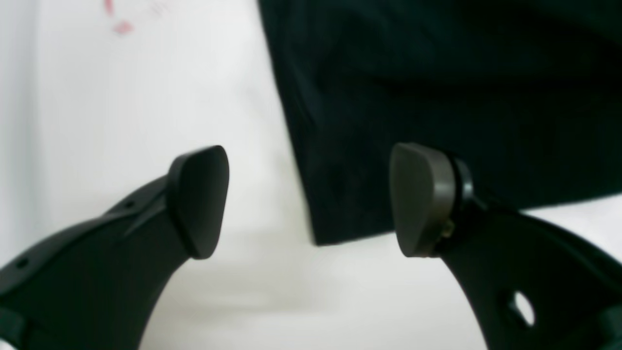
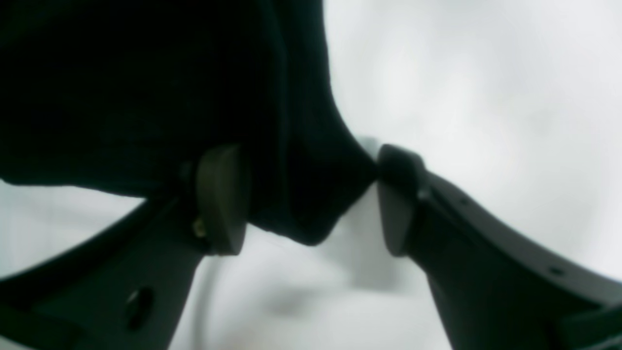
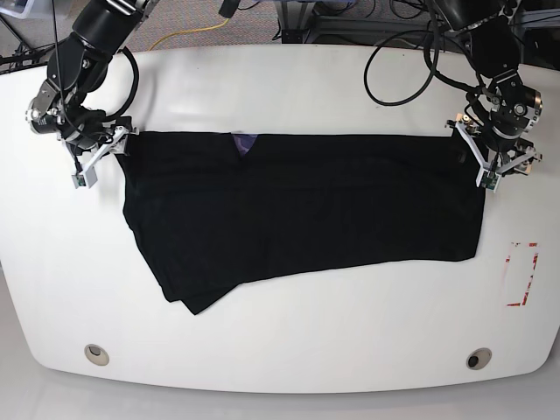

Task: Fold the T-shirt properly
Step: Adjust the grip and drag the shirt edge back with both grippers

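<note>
The left gripper (image 1: 311, 201) is seen with its jaws wide apart, straddling a bottom corner of the T-shirt (image 1: 437, 97); no cloth is pinched between its pads. The right gripper (image 2: 311, 199) is seen with its jaws partly apart around a bunched corner of the black cloth: one pad (image 2: 396, 194) is touching the fabric edge, and the cloth is not yet clamped.

From the base view, the T-shirt (image 3: 297, 210) is spread flat and sideways across the white table (image 3: 280, 350). A purplish patch is shown at its top edge. A red-outlined rectangle (image 3: 522, 274) is marked on the table, apart from the cloth. No containers are shown.
</note>
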{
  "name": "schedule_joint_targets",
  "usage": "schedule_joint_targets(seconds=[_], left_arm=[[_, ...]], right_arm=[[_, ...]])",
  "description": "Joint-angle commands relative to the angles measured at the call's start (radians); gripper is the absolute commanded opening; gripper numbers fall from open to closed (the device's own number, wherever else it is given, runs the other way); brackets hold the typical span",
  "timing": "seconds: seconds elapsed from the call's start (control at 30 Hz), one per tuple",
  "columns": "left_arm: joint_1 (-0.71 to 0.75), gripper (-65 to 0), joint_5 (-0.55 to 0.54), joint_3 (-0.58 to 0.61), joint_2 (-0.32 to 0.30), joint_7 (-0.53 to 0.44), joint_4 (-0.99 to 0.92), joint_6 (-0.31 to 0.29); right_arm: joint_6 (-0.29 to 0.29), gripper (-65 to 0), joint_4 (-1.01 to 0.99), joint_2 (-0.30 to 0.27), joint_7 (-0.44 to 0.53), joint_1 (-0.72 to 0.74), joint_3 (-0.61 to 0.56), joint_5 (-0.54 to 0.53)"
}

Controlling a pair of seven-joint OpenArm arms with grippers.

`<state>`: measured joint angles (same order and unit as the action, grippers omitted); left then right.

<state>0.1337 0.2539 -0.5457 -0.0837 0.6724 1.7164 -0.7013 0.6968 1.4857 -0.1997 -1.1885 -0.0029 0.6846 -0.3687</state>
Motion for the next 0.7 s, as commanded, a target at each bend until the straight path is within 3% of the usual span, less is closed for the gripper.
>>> schedule_joint_targets(seconds=[0.0,0.13,0.27,0.37,0.47,0.57,0.67], left_arm=[[-0.009,-17.9,-0.005,-0.011,-0.044,-0.015,-0.043,0.003],[-0.015,-17.9,-0.051,-0.032,-0.058,-0.016,-0.105,0.003],[-0.012,-18.6,-0.141,-0.038,-0.087,-0.016,-0.149,0.003],[-0.015,-28.9,-0.155,-0.037,-0.104,-0.016,-0.192,0.003],[-0.015,-47.8,-0.155,-0.037,-0.106,-0.016,-0.218,0.003],[-0.015,-62.2,-0.155,-0.037,-0.107,-0.016,-0.221,0.003],[-0.007,-65.0,-0.153,-0.037,-0.104,-0.007,-0.207,0.003]], right_arm=[[0.001,-28.9,0.013,-0.013,0.008,0.011,-0.045,-0.002],[0.001,-31.5,0.013,-0.011,0.008,0.01,-0.058,-0.006],[0.001,-41.2,0.013,-0.011,0.008,0.008,-0.058,-0.006],[0.001,-52.2,0.014,-0.011,0.008,0.01,-0.058,-0.006],[0.001,-61.4,0.017,-0.013,0.008,0.007,-0.058,-0.006],[0.001,-65.0,0.017,-0.014,0.008,0.007,-0.058,-0.006],[0.001,-65.0,0.019,-0.016,0.005,0.002,-0.056,-0.006]])
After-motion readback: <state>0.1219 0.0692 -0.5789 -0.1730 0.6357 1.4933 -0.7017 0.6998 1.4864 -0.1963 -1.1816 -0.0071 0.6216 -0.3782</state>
